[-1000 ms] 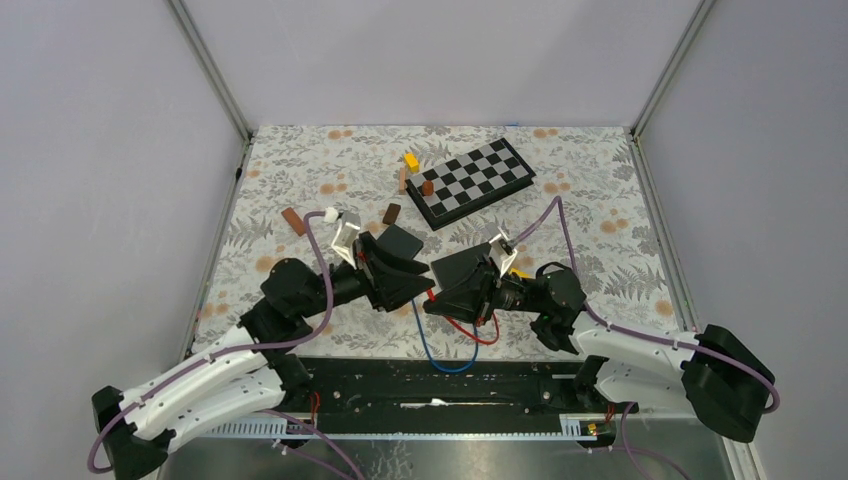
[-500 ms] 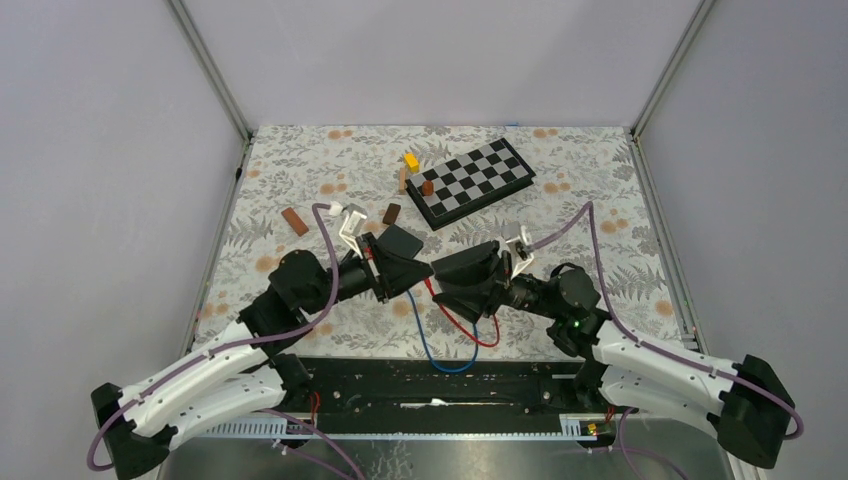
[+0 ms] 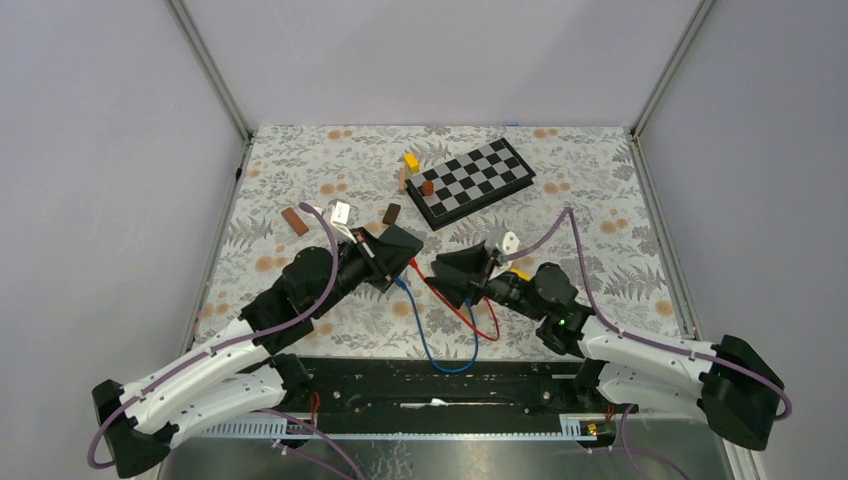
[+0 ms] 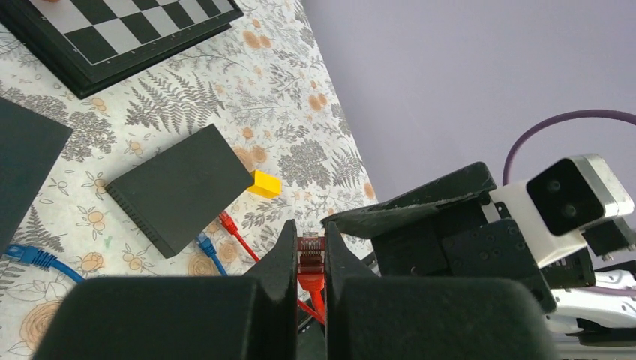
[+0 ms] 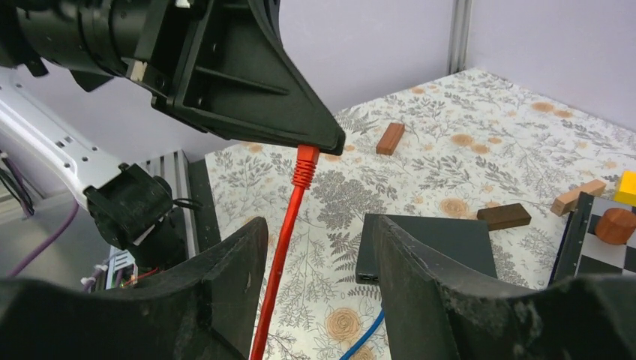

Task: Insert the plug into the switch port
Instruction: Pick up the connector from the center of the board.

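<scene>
A red plug (image 4: 310, 251) on a red cable (image 5: 279, 255) is pinched between the fingers of my left gripper (image 4: 309, 247), contacts pointing forward, above the table. From above, the left gripper (image 3: 408, 262) hangs just left of my right gripper (image 3: 444, 282). The right gripper (image 5: 319, 244) is open; the red cable runs between its fingers without touching them. A flat black switch (image 5: 435, 240) lies below it, with ports on the near face. It also shows beside the left gripper (image 3: 405, 238).
A second black box (image 4: 180, 187) has a yellow block (image 4: 265, 184) at its corner, and a red and a blue plug at its near edge. A blue cable (image 3: 428, 350) loops toward the front. Beyond lie a chessboard (image 3: 470, 182) and brown blocks (image 3: 293, 221).
The left gripper has shut on the red plug and the right gripper has opened and let it go. The two grippers have drawn slightly apart, the plug staying with the left.
</scene>
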Robot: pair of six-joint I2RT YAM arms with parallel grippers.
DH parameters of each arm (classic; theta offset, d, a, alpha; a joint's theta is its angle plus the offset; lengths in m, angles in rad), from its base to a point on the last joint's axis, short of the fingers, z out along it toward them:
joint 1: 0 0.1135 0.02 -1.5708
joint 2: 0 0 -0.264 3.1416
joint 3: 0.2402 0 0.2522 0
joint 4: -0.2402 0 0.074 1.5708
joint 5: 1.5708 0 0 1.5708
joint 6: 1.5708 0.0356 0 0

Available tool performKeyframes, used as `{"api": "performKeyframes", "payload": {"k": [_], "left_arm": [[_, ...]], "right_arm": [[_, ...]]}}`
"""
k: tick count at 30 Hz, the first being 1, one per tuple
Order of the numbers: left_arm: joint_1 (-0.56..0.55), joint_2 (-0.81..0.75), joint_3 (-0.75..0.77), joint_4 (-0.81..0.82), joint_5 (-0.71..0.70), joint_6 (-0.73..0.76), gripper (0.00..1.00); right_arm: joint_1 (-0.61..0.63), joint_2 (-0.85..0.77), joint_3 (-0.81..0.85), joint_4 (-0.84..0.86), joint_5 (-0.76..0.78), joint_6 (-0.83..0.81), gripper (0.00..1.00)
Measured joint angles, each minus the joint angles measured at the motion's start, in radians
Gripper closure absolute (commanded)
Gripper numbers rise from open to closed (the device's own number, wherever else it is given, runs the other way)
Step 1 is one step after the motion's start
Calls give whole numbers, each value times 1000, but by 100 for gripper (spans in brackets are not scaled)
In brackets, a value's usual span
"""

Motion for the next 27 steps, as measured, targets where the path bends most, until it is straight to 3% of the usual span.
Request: {"api": "performKeyframes", "payload": {"k": [9, 18, 21, 26, 27], "left_arm": [[0, 0, 2, -11, -31, -24, 100], [0, 0, 2, -11, -23, -24, 100], [0, -2, 2, -11, -18, -21, 100], [3, -9, 2, -21, -18, -10, 100], [3, -13, 2, -26, -17, -9, 98]], "right_arm": [[108, 177, 74, 62, 108, -93, 50], [124, 235, 133, 91, 170, -120, 64], [125, 242, 141, 92, 177, -122, 73], [129, 255, 143, 99, 185, -117, 100], [129, 255, 143, 100, 186, -114, 100]]}}
